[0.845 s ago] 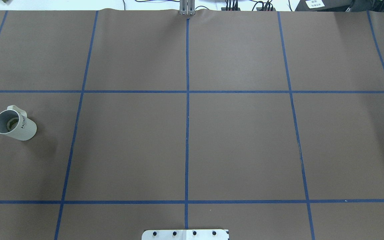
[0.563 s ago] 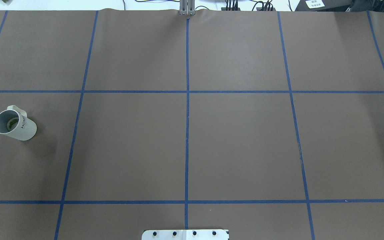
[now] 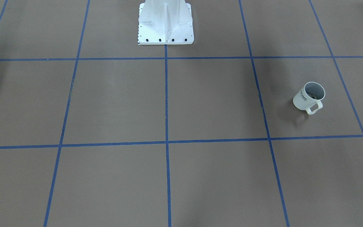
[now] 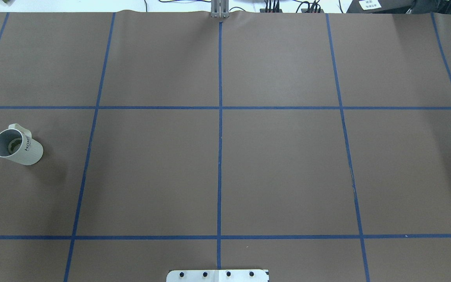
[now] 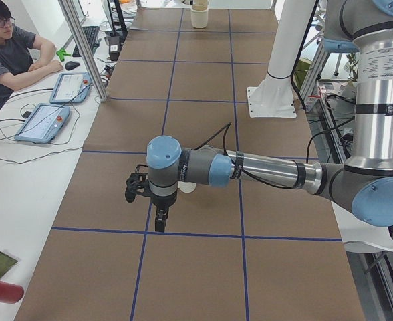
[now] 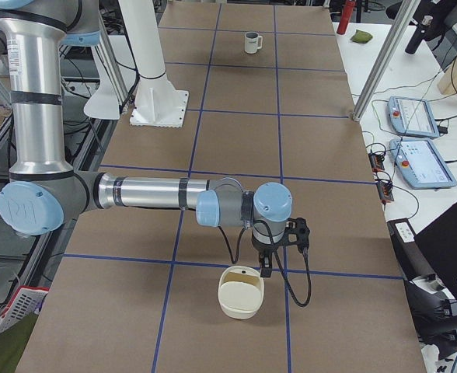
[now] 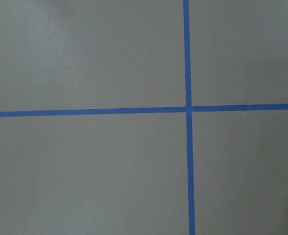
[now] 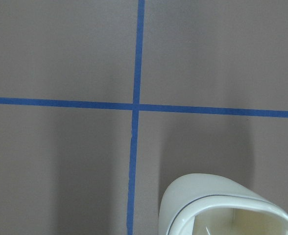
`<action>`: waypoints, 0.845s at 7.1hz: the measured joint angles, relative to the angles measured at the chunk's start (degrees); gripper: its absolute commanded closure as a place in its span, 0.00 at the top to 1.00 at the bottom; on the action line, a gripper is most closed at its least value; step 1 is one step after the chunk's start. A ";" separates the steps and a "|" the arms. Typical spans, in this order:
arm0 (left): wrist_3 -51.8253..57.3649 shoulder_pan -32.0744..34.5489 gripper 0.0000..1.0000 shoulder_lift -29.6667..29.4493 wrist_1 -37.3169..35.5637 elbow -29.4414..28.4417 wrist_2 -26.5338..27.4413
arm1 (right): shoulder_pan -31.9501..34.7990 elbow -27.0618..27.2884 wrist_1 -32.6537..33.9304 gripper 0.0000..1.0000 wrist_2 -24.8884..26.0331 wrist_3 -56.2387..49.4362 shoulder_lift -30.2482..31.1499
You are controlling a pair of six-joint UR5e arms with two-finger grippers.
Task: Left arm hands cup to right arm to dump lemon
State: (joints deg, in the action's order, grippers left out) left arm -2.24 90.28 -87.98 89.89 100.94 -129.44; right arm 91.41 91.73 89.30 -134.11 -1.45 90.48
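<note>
1. The table (image 4: 288, 168) is covered with a matte brown sheet. Thin blue tape lines (image 4: 220, 156) divide it into large squares.
2. The cup (image 4: 17, 145) is a small white cylinder with a smooth surface, dark letters on its side and a squarish loop handle. It stands upright on the robot's left side of the table, in the middle row of squares, and nothing touches it. Its handle points away from the robot.
3. The lemon (image 4: 14, 145) is a dull yellow-green rounded lump that lies inside the cup, on the greyish bottom.
4. The left gripper (image 5: 159, 227) hangs above the table near the cup. I cannot tell if its fingers are apart or together.
5. The right gripper (image 6: 265, 272) hangs over the other end of the table, and there I cannot tell either.
6. A smooth cream tub (image 6: 242, 291) with rounded corners stands near the right gripper.
7. A glossy white base plate (image 3: 165, 22) with dark bolts is fixed at the robot's side.
</note>
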 measured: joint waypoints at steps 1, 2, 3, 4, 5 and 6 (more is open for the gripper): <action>-0.37 -2.64 1.00 -0.12 0.27 1.10 0.00 | -0.03 0.22 -0.06 1.00 -0.45 0.18 -0.06; -1.46 -4.87 1.00 -0.23 0.60 2.35 -0.20 | -0.09 0.56 -0.08 1.00 -0.68 0.28 -0.17; -3.36 -6.22 1.00 -0.80 1.15 3.98 -0.61 | -0.13 1.04 -0.11 1.00 -0.88 0.38 -0.19; -5.54 -7.48 1.00 -1.61 1.53 4.80 -2.19 | -0.26 1.31 -0.17 1.00 -1.37 0.55 -0.23; -9.20 -9.38 1.00 -1.98 1.73 4.80 -4.36 | -0.59 1.47 -0.27 1.00 -2.22 0.74 -0.36; -15.37 -11.99 1.00 -2.01 2.95 4.68 -5.41 | -1.14 1.55 -0.37 1.00 -2.81 0.81 -0.57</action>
State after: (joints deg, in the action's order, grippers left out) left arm -17.60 78.29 -89.99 92.84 105.62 -134.86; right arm 90.27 93.28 88.93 -136.92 -0.65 89.91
